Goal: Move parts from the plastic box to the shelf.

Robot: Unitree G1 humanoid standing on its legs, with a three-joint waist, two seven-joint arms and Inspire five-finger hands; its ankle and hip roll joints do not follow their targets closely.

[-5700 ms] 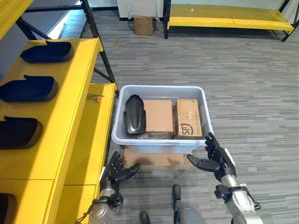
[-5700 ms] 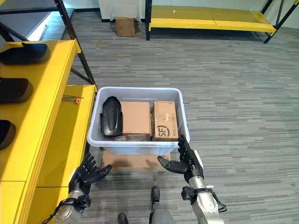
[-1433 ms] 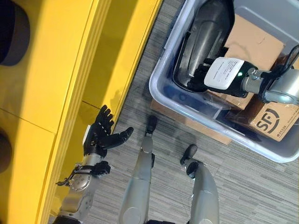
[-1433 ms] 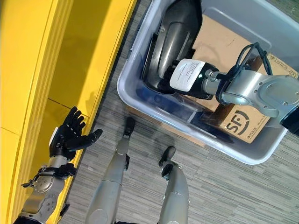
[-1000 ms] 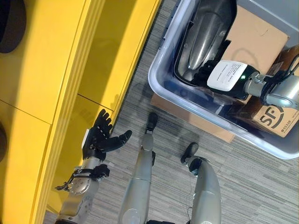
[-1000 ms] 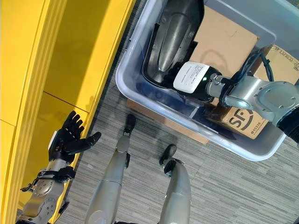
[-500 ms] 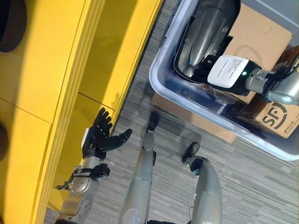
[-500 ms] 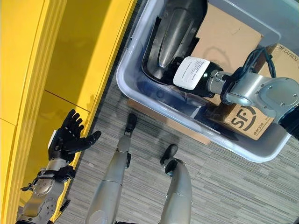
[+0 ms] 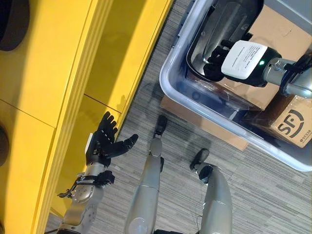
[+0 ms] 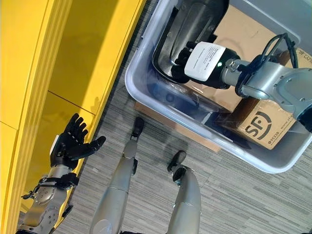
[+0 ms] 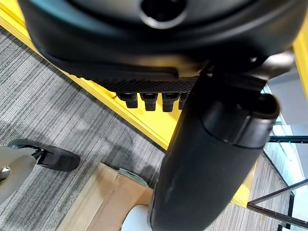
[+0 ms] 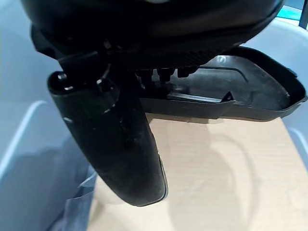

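Observation:
A long black shell-shaped part (image 9: 229,19) lies hollow side up at the left end of the grey plastic box (image 9: 168,80). My right hand (image 9: 217,56) reaches into the box from the right. Its fingers (image 12: 161,73) are relaxed and lie in the hollow by the part's (image 12: 250,91) rim. The thumb (image 12: 120,144) stands apart over a cardboard box (image 12: 216,168). My left hand (image 9: 100,146) hangs open with spread fingers beside the yellow shelf (image 9: 48,73), holding nothing.
Two cardboard boxes, one plain (image 9: 280,29) and one printed (image 9: 292,124), fill the rest of the plastic box. A cardboard sheet (image 9: 204,124) lies under it on the carpet. Dark parts (image 9: 12,24) rest on the shelf's top level.
My right hand has slid further along the black part, away from the box's near wall, into its hollow. The left hand is lower than it was at first.

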